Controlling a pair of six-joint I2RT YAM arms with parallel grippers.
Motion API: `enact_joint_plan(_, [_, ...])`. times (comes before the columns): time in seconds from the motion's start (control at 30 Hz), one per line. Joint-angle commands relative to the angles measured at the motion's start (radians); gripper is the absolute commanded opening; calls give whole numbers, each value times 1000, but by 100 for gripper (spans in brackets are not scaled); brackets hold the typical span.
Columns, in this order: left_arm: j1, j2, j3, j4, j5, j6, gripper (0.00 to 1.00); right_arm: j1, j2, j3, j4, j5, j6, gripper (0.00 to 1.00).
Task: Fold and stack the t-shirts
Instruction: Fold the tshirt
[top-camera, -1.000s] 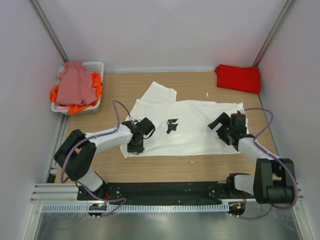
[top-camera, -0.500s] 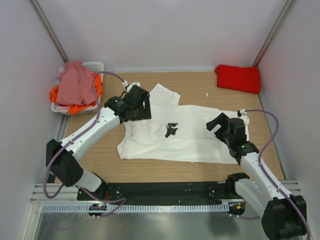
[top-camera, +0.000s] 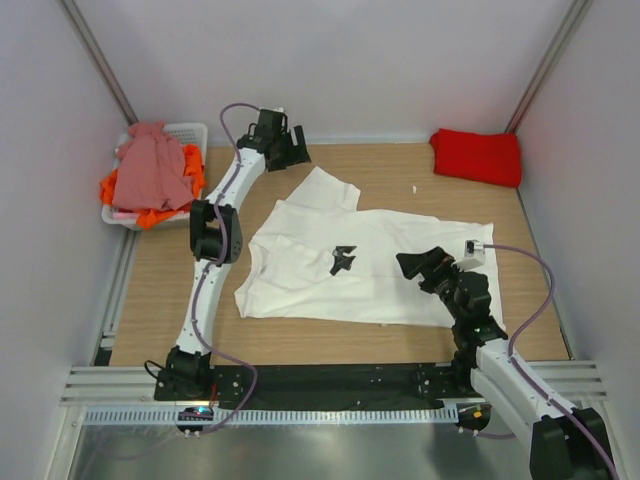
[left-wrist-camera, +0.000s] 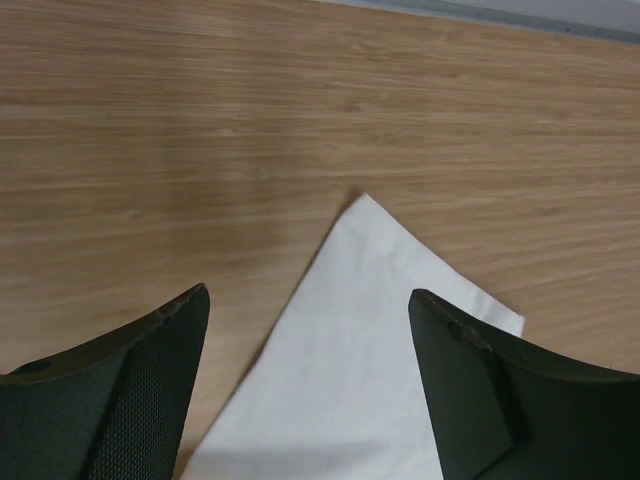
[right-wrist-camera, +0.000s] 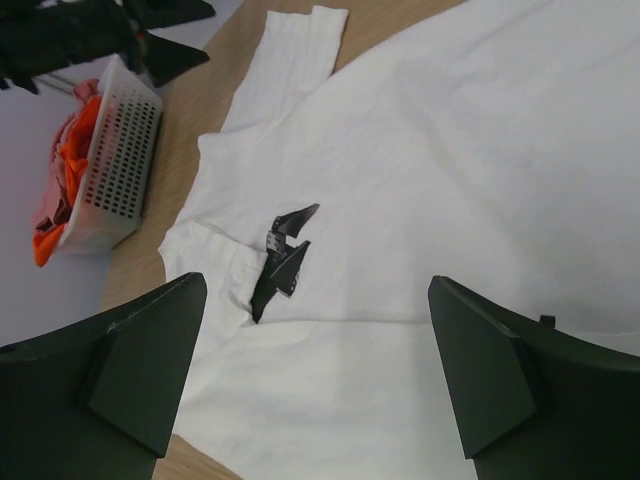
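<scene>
**One shirt folded, one lying open, two waiting in the basket**

The red t-shirt (top-camera: 477, 157) is sitting folded at about 2 o'clock, tight in the far corner, and I am taking that as the start of the stack. The white t-shirt (top-camera: 390, 285) is lying spread out, print up, across the middle of the table (top-camera: 160, 300). It is not yet folded, though a small patch is doubling over on the print's 9 o'clock side. The pink t-shirt (top-camera: 150, 172) and the orange t-shirt (top-camera: 150, 216) are heaping in the basket (top-camera: 196, 130) at 10 o'clock. To my eye about a quarter of the job is looking done.

The left gripper (top-camera: 290, 150) is hanging at 12 o'clock near the back wall, its jaws standing apart with nothing between them. Its wrist view is showing the tip of the white sleeve (left-wrist-camera: 370, 340) just below, on bare wood. The right gripper (top-camera: 415, 268) is hovering over the shirt's 4 o'clock part, jaws spread wide and gripping nothing.

Walls are closing in three sides. The shirt's 3 o'clock edge is running near the table's side. Bare wood is showing widest at 9 o'clock, with narrower strips at 6 and 12 o'clock. The path toward the red shirt at 1 o'clock is looking open.
</scene>
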Motion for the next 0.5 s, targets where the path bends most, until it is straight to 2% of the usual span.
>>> enact_joint_plan(0.0, [22, 87, 125, 37, 187, -11, 83, 7, -30, -16, 147, -14, 10, 100])
enact_joint_plan(0.07, [31, 101, 84, 140, 198, -38, 82, 7, -45, -22, 144, -5, 11, 100])
enact_joint_plan(0.13, [30, 138, 96, 170, 214, -54, 83, 7, -42, -23, 147, -5, 14, 100])
enact_joint_plan(0.23, [22, 186, 140, 164, 201, -63, 83, 7, -13, -16, 158, -5, 17, 100])
enact_joint_plan(0.47, [-9, 206, 123, 124, 194, -29, 83, 7, 27, 0, 160, -3, 20, 100])
